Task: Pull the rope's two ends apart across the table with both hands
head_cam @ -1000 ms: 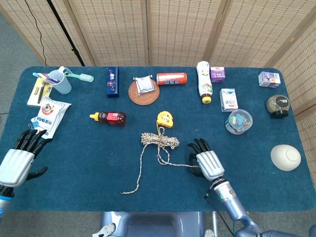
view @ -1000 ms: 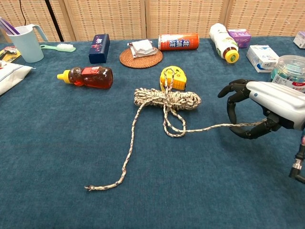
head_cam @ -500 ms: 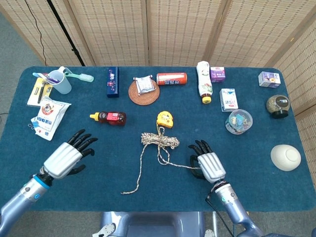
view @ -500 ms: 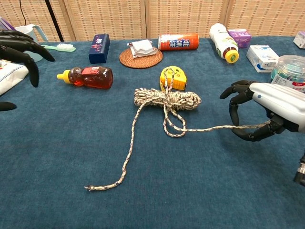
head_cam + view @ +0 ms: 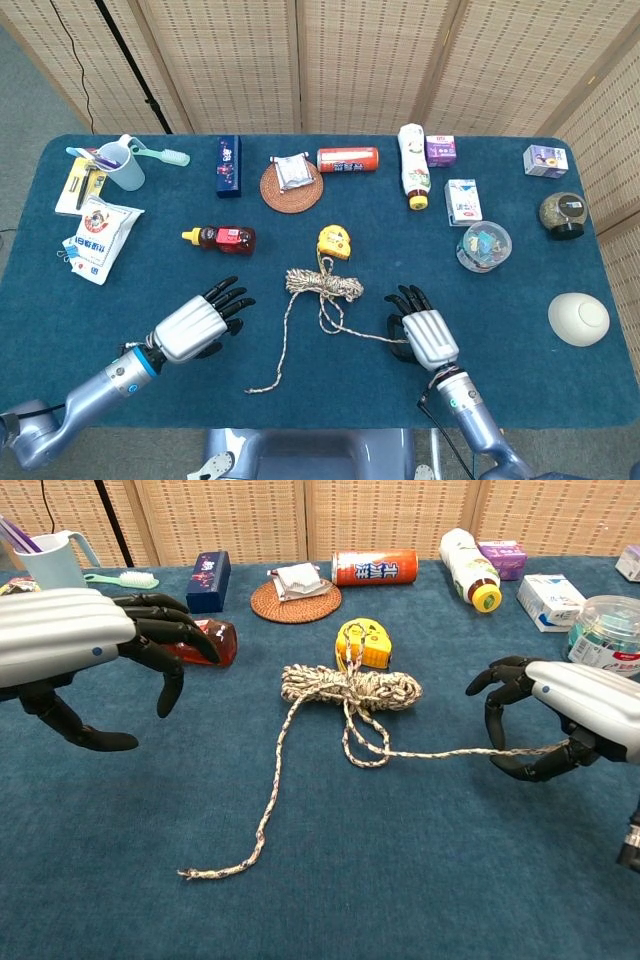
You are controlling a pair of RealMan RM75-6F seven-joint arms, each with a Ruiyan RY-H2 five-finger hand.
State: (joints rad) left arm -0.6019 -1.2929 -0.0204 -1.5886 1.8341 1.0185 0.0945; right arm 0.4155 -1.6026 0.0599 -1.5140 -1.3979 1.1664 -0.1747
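The speckled rope point(image 5: 322, 284) lies bundled mid-table, just in front of a yellow tape measure point(image 5: 333, 242). One strand trails to a free end point(image 5: 250, 390) near the front edge, which in the chest view is the loose end point(image 5: 185, 874). The other strand point(image 5: 440, 750) runs almost straight to my right hand point(image 5: 565, 715), which holds its end between thumb and curled fingers. In the head view my right hand point(image 5: 428, 337) sits right of the bundle. My left hand point(image 5: 197, 323) hovers left of the trailing strand with fingers spread, holding nothing and apart from the rope.
A honey bottle point(image 5: 222, 238) lies behind my left hand. A snack bag point(image 5: 95, 235) and a cup point(image 5: 122, 165) stand far left. A coaster point(image 5: 292, 185), a can point(image 5: 348, 160), a bottle point(image 5: 413, 168), boxes and a jar point(image 5: 484, 246) line the back and right. A white bowl point(image 5: 578, 318) sits far right.
My left hand has swept from the table's left edge toward the middle, near the trailing strand. My right hand has barely moved, and the strand in it is about as straight as before.
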